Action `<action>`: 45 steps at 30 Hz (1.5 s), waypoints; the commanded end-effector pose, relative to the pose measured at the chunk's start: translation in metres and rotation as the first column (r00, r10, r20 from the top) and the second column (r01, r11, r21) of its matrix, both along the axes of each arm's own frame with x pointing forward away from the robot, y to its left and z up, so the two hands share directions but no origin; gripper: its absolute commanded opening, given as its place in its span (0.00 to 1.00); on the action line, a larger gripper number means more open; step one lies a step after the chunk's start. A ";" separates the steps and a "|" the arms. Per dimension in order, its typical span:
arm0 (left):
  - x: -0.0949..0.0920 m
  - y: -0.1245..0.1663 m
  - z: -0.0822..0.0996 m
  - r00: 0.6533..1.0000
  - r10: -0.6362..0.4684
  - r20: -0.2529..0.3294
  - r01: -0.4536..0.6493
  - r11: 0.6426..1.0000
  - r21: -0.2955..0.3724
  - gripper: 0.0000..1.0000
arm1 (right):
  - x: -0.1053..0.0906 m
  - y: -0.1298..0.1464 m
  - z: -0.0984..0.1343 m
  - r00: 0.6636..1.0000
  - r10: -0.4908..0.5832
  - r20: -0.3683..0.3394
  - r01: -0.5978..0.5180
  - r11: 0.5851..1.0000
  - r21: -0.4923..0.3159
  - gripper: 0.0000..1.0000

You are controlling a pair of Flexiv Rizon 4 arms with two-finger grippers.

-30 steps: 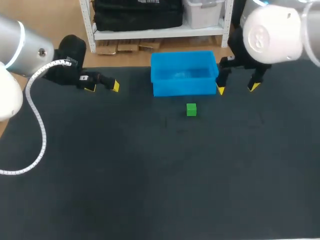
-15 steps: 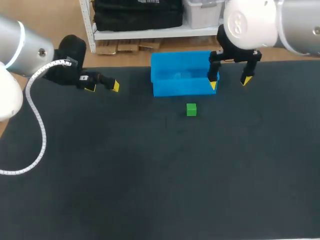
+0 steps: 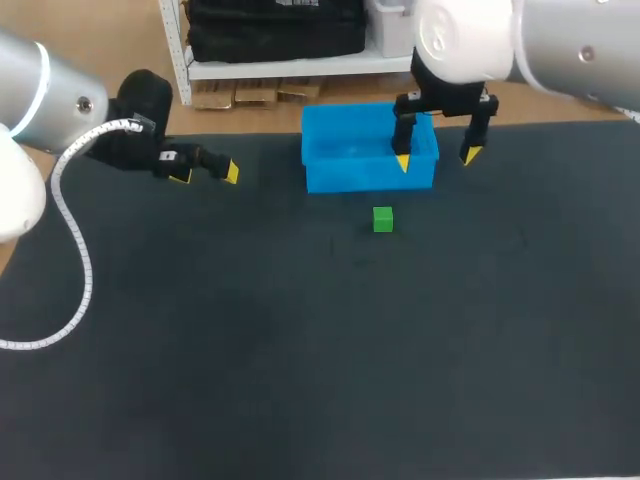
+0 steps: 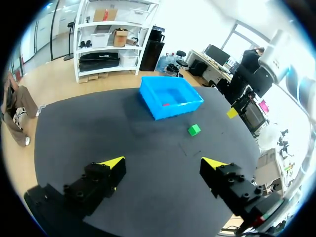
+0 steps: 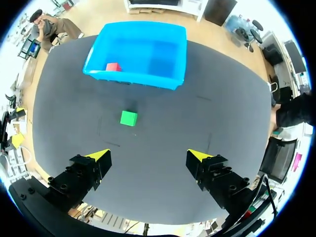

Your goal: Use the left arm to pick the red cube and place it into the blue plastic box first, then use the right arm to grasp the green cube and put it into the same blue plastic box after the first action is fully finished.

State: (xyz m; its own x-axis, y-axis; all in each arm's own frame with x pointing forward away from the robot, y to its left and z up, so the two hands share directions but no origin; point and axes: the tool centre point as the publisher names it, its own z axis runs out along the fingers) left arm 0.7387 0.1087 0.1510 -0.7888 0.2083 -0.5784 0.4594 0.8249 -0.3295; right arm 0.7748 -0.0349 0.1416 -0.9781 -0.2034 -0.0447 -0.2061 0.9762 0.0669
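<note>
The blue plastic box [image 3: 330,176] stands at the table's far middle, and the red cube [image 5: 113,66] lies inside it, also seen as the red cube [image 4: 166,104] in the left wrist view. The green cube [image 3: 382,219] rests on the black mat just in front of the box; the green cube [image 5: 128,117] lies ahead of my right gripper. My right gripper [image 3: 436,159] hangs open above the mat in front of the box, holding nothing. My left gripper [image 3: 205,173] stays open and empty at the far left, well away from the blue box [image 4: 170,96] and the green cube [image 4: 194,130].
A white cable [image 3: 72,230] loops from my left arm over the mat's left side. The mat's far edge runs just behind the blue box [image 5: 136,52].
My right arm has swung leftward from beside the box's right end to above the mat in front of the box. The left arm and both cubes have not moved.
</note>
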 end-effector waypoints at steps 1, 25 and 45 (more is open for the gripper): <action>-0.001 0.001 -0.001 1.000 -0.004 0.004 0.004 1.000 -0.006 1.00 | 0.007 0.009 0.000 1.000 0.003 -0.018 -0.003 1.000 -0.003 1.00; -0.001 0.001 -0.001 1.000 -0.004 0.004 0.004 1.000 -0.006 1.00 | 0.014 0.055 -0.019 1.000 -0.015 -0.024 0.015 1.000 0.010 1.00; -0.001 0.001 -0.001 1.000 -0.004 0.004 0.004 1.000 -0.006 1.00 | 0.006 0.063 -0.055 0.998 -0.032 -0.052 0.032 0.999 0.000 1.00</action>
